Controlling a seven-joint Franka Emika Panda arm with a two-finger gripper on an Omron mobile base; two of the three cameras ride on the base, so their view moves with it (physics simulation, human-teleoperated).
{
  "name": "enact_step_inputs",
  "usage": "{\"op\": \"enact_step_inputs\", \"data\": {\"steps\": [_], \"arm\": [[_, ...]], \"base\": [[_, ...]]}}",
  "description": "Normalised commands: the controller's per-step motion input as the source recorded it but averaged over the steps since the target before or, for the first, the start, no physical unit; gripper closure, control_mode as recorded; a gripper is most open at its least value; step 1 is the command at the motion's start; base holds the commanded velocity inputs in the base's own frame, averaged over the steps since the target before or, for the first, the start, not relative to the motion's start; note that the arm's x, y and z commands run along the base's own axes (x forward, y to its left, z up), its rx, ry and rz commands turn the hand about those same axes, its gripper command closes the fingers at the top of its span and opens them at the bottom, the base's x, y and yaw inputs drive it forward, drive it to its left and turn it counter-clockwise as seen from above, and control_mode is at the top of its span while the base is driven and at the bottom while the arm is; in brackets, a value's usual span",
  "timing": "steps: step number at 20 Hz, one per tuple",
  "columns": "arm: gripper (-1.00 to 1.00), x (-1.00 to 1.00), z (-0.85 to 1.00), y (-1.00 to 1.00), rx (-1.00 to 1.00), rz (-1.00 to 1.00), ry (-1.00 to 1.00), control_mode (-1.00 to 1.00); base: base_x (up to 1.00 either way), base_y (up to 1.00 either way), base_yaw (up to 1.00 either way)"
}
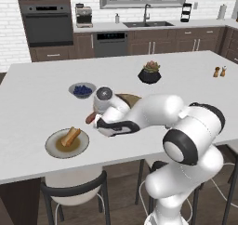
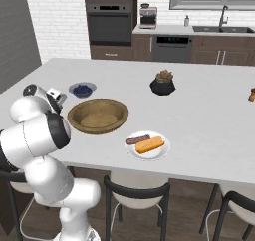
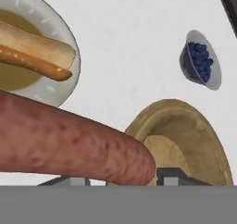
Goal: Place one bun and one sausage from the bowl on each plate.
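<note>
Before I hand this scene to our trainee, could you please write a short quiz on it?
1. True or false: the white plate carries both a bun and a sausage.
2. What is the gripper shut on? A a bun; B a sausage; C berries.
3. Fill in: the olive-brown plate lacks a ____.
Key: 1 true; 2 B, the held sausage; 3 sausage.

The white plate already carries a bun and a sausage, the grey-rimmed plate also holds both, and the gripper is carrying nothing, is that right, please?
Not quite. The gripper is carrying a sausage, seen large across the hand view; the grey-rimmed plate holds just a bun so far. The white plate does carry both, as the right base view shows.
</note>
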Motion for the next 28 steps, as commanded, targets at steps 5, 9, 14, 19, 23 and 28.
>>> {"op": "enact_step_inputs", "data": {"steps": [5, 9, 14, 19, 23, 28], "arm": [[1.00, -0.05, -0.50, 0.33, -0.04, 0.06, 0.24, -1.00], [1.00, -0.41, -0.84, 0.16, -0.16, 0.00, 0.23, -1.00], [1.00, -0.13, -0.15, 0.42, -0.06, 0.00, 0.15, -1.00], [1.00, -0.03, -0.27, 0.52, -0.08, 0.04, 0.14, -1.00], [1.00, -0.01, -0.30, 0.43, -0.11, 0.10, 0.07, -1.00], [1.00, 0.00, -0.32, 0.43, -0.13, 0.09, 0.05, -1.00]], "base": [[0.00, 0.00, 0.00], [0.00, 0.00, 0.00], [0.00, 0.00, 0.00], [0.00, 0.00, 0.00], [0.00, 0.00, 0.00], [0.00, 0.00, 0.00]]}}
